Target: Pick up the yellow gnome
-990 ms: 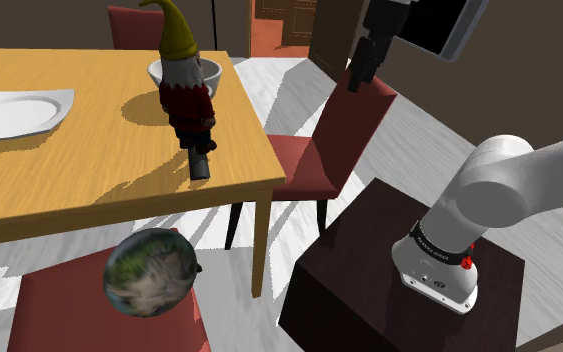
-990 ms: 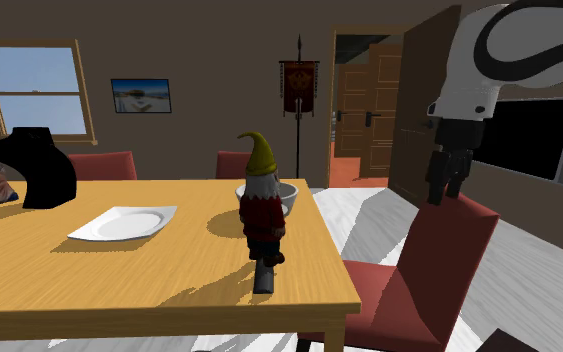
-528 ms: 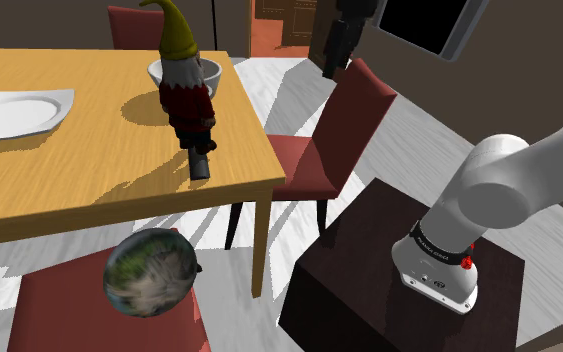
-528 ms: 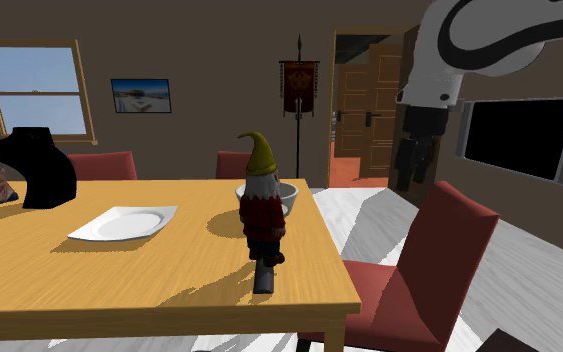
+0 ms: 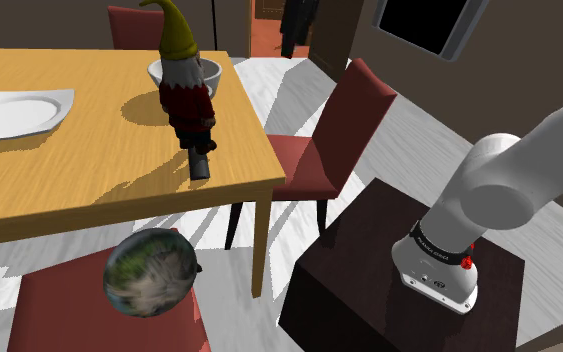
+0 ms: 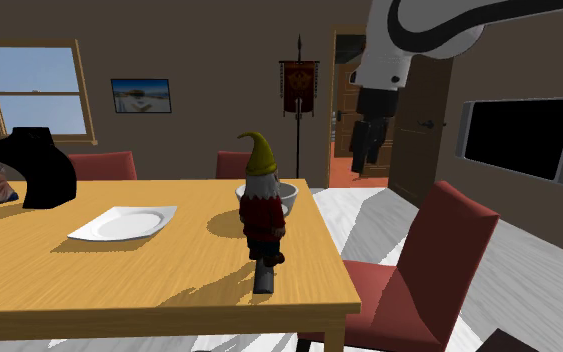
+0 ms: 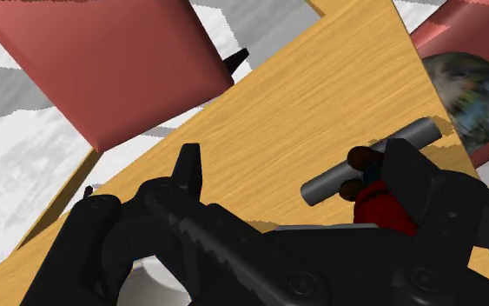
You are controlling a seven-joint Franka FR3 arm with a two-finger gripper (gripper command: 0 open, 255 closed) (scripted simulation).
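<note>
We see the gripper [image 6: 361, 152] high in the air, its jaws wide apart and holding nothing. The gnome [image 6: 262, 205] — yellow hat, red coat — stands upright on the table [image 6: 149, 275], well below the jaws and well apart from them, toward the second exterior view's left. A bowl [image 6: 289, 196] sits just behind it. In the wrist view we look past the fingers [image 7: 188, 169] at the tabletop — the gnome's red coat shows partly behind one finger, with a grey rod [image 7: 368, 162] by its boots.
</note>
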